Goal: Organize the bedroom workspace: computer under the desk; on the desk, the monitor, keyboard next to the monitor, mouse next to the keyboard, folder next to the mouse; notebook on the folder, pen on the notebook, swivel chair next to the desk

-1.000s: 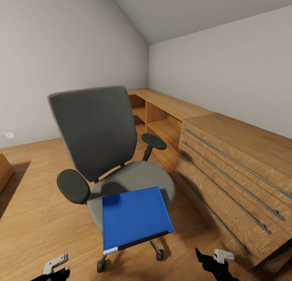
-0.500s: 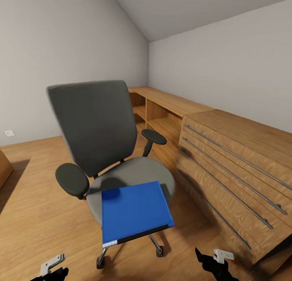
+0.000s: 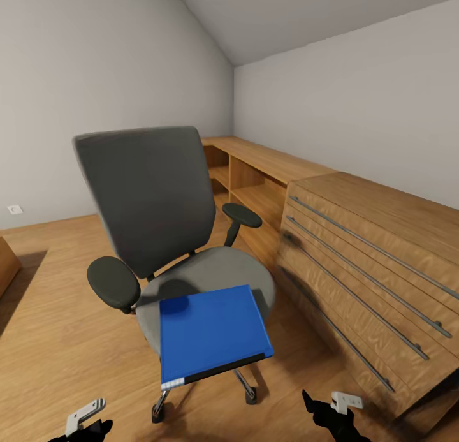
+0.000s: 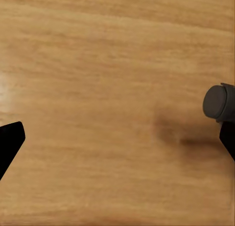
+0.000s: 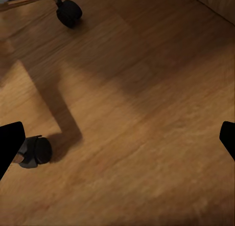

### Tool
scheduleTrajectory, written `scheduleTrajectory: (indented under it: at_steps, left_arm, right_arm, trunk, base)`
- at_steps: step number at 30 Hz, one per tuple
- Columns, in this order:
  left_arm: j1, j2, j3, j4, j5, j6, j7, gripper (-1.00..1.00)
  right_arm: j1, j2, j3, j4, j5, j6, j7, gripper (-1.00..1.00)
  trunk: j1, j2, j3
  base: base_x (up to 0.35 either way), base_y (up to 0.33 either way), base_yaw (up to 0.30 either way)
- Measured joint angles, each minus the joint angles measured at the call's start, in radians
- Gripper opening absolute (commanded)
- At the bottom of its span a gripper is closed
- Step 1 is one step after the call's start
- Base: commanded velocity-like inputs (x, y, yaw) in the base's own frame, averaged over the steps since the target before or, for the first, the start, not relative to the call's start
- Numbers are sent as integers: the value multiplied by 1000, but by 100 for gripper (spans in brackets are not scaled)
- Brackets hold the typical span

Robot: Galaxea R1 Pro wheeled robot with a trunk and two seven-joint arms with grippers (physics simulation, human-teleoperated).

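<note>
Facing the swivel chair (image 3: 172, 238), we are seeing it standing on the wooden floor (image 3: 57, 340) with its grey back turned toward the left wall and its seat toward us. The blue folder (image 3: 210, 333) is lying flat on the front of the seat, its near edge jutting out past the seat rim. Just to the chair's right, a light wooden drawer cabinet (image 3: 376, 263) with long metal handles is running along the wall, and open wooden shelving (image 3: 255, 187) is continuing behind it into the corner.

We are holding both arms low at the bottom edge of the head view. The left gripper (image 3: 83, 423) is hanging over bare floor to the left of the chair base, and the right gripper (image 3: 335, 413) is hanging between the chair base and the cabinet. Looking along the left gripper (image 4: 117, 143), we are seeing its dark fingertips (image 4: 9, 140) sitting far apart at the picture's edges, spread wide over the floorboards with nothing between them; one grey caster (image 4: 218, 102) is showing near one fingertip. The right gripper (image 5: 117, 140) is likewise spread wide and holding nothing, over shadowed floor, with two black casters (image 5: 68, 11) of the chair near it.
</note>
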Motion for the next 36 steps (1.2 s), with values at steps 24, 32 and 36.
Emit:
scheduleTrajectory:
  at_steps: [24, 32, 36]
  left_arm:
    - [0, -1, 2, 17, 27, -1, -1, 100]
    - [0, 0, 2, 17, 67, -2, -2, 100]
    - [0, -1, 1, 17, 71, -2, -3, 100]
  right_arm:
    - [0, -2, -11, -10, -21, 36, 60, 100]
    - [-1, -8, -27, -166, -164, 258, 78, 100]
    - [-1, -34, -30, -249, -255, 413, 113, 100]
  trunk:
    - [0, 0, 0]
    - [0, 0, 0]
    - [0, 0, 0]
  base:
    - [-105, 97, 0]
    - [-1, 1, 0]
    - [0, 0, 0]
